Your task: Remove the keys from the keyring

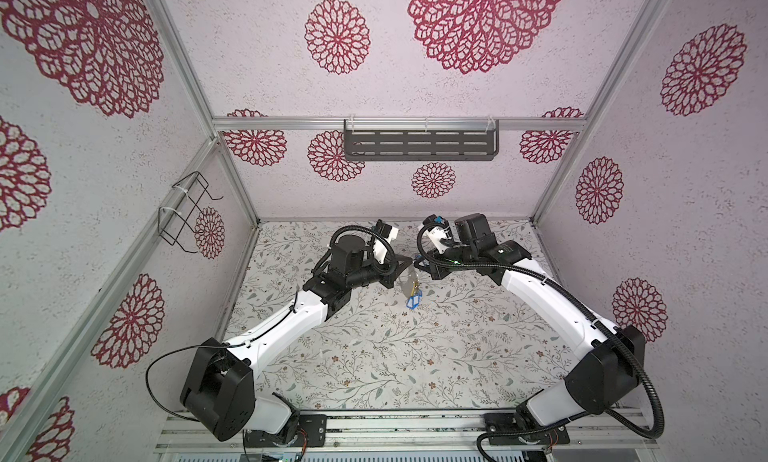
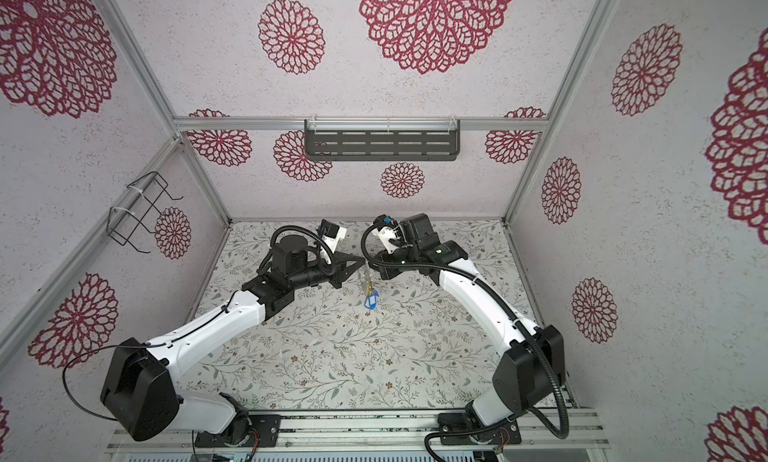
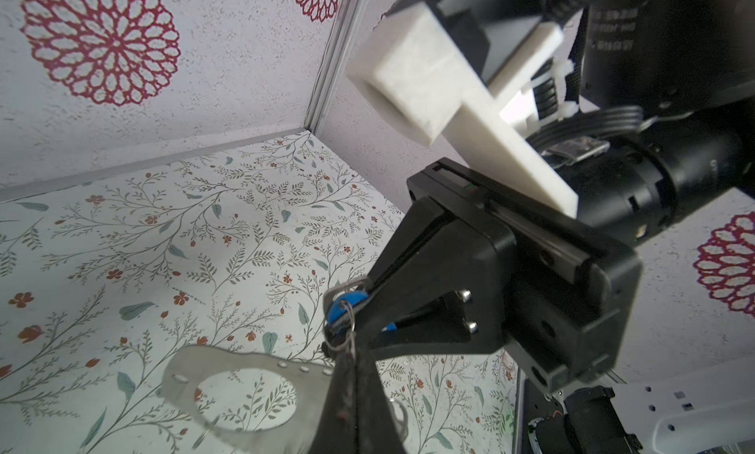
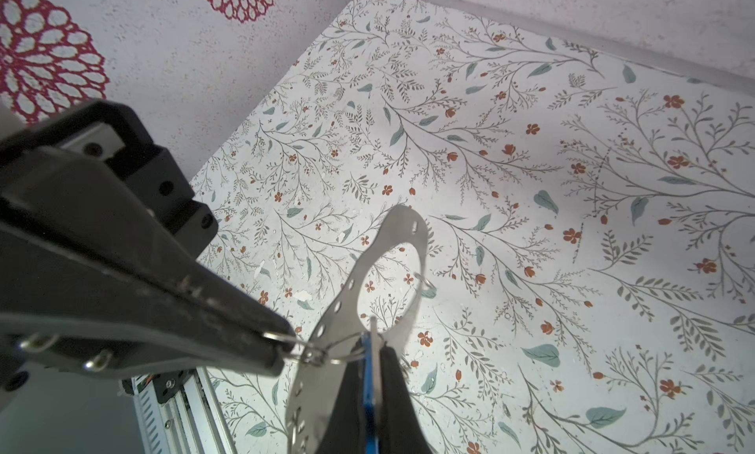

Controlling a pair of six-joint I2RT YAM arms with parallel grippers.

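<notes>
Left end effector [image 4: 282,345] pinching wire ring [image 4: 312,354], right end effector [image 4: 369,362] gripping blue tag [image 4: 369,394]

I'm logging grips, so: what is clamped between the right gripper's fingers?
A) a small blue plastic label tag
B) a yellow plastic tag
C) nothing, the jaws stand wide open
A: in the right wrist view the small blue plastic label tag sits edge-on in the shut right gripper.

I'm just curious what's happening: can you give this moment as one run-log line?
left claw: shut on split ring | right claw: shut on blue key tag | keyring: hanging between claws
</notes>
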